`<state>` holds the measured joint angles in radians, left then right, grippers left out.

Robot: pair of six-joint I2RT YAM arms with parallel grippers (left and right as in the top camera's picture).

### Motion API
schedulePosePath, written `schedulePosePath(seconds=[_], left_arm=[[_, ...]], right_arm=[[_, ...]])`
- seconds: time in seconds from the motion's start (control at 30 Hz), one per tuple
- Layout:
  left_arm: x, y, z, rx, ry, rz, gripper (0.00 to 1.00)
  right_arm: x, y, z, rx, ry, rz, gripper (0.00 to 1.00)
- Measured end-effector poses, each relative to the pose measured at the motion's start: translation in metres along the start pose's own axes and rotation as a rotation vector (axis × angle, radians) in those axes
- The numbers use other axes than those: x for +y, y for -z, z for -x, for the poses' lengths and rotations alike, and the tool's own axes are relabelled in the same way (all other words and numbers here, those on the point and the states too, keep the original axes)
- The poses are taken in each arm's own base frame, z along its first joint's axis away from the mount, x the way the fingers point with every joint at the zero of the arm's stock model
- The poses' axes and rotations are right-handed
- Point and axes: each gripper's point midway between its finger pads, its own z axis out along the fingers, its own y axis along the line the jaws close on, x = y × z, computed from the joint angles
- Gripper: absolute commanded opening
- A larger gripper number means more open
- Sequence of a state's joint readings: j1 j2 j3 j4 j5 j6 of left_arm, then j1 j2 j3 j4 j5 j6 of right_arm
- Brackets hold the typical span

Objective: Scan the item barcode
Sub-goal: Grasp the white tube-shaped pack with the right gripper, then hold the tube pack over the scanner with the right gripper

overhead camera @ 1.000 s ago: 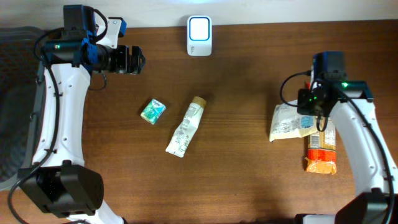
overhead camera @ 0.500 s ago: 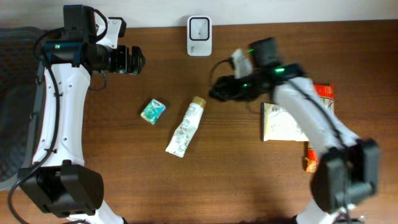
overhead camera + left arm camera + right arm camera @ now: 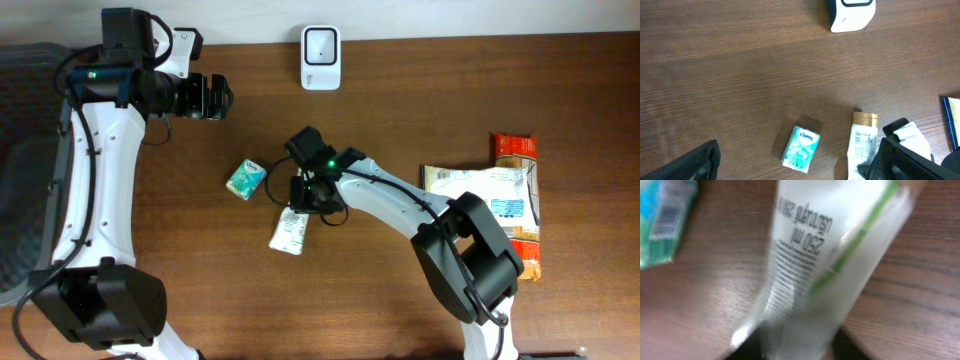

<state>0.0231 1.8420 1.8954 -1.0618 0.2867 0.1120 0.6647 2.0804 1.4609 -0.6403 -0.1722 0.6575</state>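
1. Our right hand [image 3: 312,192] reaches to the middle of the table [image 3: 400,290] and sits low over the upper half of the tube [image 3: 290,228]. We cannot tell whether its fingers have clamped the tube or only straddle it.
2. The right wrist view is blurred. The tube fills it, showing printed text and a green stripe.
3. From overhead the tube's lower end lies flat on the wood, sticking out from under the hand.
4. A small teal tissue pack [image 3: 246,177] lies just left of the tube, not touching it.
5. Well to the right, a white pouch [image 3: 470,195] overlaps an orange packet [image 3: 513,147].
6. Our left hand [image 3: 218,97] hangs over the far left of the table, its fingers spread wide and empty.
7. The white scanner [image 3: 320,44] stands at the far edge, well apart from the tube.
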Motion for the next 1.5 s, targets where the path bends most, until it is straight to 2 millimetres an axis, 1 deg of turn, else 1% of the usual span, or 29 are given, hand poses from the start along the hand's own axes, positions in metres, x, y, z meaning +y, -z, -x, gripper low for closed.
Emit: schedulePosePath(seconds=[0.03, 0.07, 0.1, 0.13, 0.23, 0.3, 0.33, 0.4, 0.43, 0.47, 0.57, 0.63, 0.77, 0.8, 0.87, 0.93, 0.97, 1.07, 1.1, 1.13, 1.17, 1.2, 1.23, 1.27, 1.3, 1.33, 1.37, 1.4, 1.5], left_arm=[[0.000, 0.000, 0.000, 0.000, 0.000, 0.000, 0.99], [0.000, 0.000, 0.000, 0.000, 0.000, 0.000, 0.99], [0.000, 0.000, 0.000, 0.000, 0.000, 0.000, 0.99], [0.000, 0.000, 0.000, 0.000, 0.000, 0.000, 0.99], [0.000, 0.000, 0.000, 0.000, 0.000, 0.000, 0.99], [0.000, 0.000, 0.000, 0.000, 0.000, 0.000, 0.99], [0.000, 0.000, 0.000, 0.000, 0.000, 0.000, 0.99], [0.000, 0.000, 0.000, 0.000, 0.000, 0.000, 0.99], [0.000, 0.000, 0.000, -0.001, 0.000, 0.000, 0.99], [0.000, 0.000, 0.000, 0.000, 0.000, -0.001, 0.99], [0.000, 0.000, 0.000, 0.000, 0.000, 0.000, 0.99], [0.000, 0.000, 0.000, 0.000, 0.000, 0.000, 0.99], [0.000, 0.000, 0.000, 0.000, 0.000, 0.000, 0.99], [0.000, 0.000, 0.000, 0.000, 0.000, 0.000, 0.99], [0.000, 0.000, 0.000, 0.000, 0.000, 0.000, 0.99], [0.000, 0.000, 0.000, 0.000, 0.000, 0.000, 0.99], [0.000, 0.000, 0.000, 0.000, 0.000, 0.000, 0.99], [0.000, 0.000, 0.000, -0.001, 0.000, 0.000, 0.99], [0.000, 0.000, 0.000, 0.000, 0.000, 0.000, 0.99], [0.000, 0.000, 0.000, 0.000, 0.000, 0.000, 0.99], [0.000, 0.000, 0.000, 0.000, 0.000, -0.001, 0.99], [0.000, 0.000, 0.000, 0.000, 0.000, 0.000, 0.99], [0.000, 0.000, 0.000, 0.000, 0.000, 0.000, 0.99], [0.000, 0.000, 0.000, -0.001, 0.000, 0.000, 0.99], [0.000, 0.000, 0.000, 0.000, 0.000, 0.000, 0.99], [0.000, 0.000, 0.000, -0.001, 0.000, 0.000, 0.99], [0.000, 0.000, 0.000, 0.000, 0.000, 0.000, 0.99], [0.000, 0.000, 0.000, 0.000, 0.000, 0.000, 0.99], [0.000, 0.000, 0.000, 0.000, 0.000, 0.000, 0.99]], right_arm=[[-0.001, 0.003, 0.003, -0.003, 0.059, 0.006, 0.08], [-0.003, 0.006, 0.005, -0.004, 0.095, 0.017, 0.14], [-0.003, 0.008, 0.007, 0.012, 0.153, 0.053, 0.36], [-0.012, 0.012, 0.012, 0.039, 0.224, 0.114, 0.46], [-0.042, 0.026, 0.035, 0.048, 0.241, 0.250, 0.61], [-0.055, 0.034, 0.037, 0.066, 0.235, 0.302, 0.64], [-0.052, 0.035, 0.031, 0.085, 0.259, 0.323, 0.64], [-0.053, 0.029, 0.022, 0.104, 0.270, 0.337, 0.64], [-0.058, 0.021, 0.010, 0.130, 0.265, 0.340, 0.64], [-0.055, 0.016, -0.004, 0.154, 0.263, 0.393, 0.63], [-0.043, 0.013, -0.005, 0.117, 0.225, 0.493, 0.55], [-0.035, 0.008, 0.000, 0.083, 0.171, 0.520, 0.40], [-0.016, -0.005, -0.001, 0.056, 0.121, 0.459, 0.07], [-0.006, -0.004, -0.001, 0.045, 0.121, 0.477, 0.04], [-0.003, -0.001, 0.000, 0.042, 0.121, 0.491, 0.04], [-0.006, 0.003, 0.003, 0.051, 0.103, 0.517, 0.04], [-0.015, 0.007, 0.005, 0.062, 0.074, 0.516, 0.04], [-0.057, 0.040, 0.012, 0.056, 0.017, 0.392, 0.04], [-0.057, 0.057, 0.014, 0.037, 0.044, 0.369, 0.04], [-0.052, 0.074, 0.017, 0.014, 0.082, 0.367, 0.04], [-0.037, 0.107, 0.029, -0.065, 0.167, 0.395, 0.04], [-0.018, 0.148, 0.041, -0.168, 0.267, 0.444, 0.04], [-0.004, 0.181, 0.045, -0.247, 0.341, 0.480, 0.04], [0.006, 0.208, 0.045, -0.308, 0.393, 0.505, 0.04], [0.019, 0.249, 0.043, -0.398, 0.460, 0.536, 0.04], [0.023, 0.269, 0.041, -0.443, 0.488, 0.548, 0.04], [0.024, 0.285, 0.038, -0.480, 0.503, 0.553, 0.04], [0.024, 0.293, 0.036, -0.497, 0.509, 0.556, 0.04], [0.016, 0.292, 0.041, -0.507, 0.459, 0.511, 0.04]])
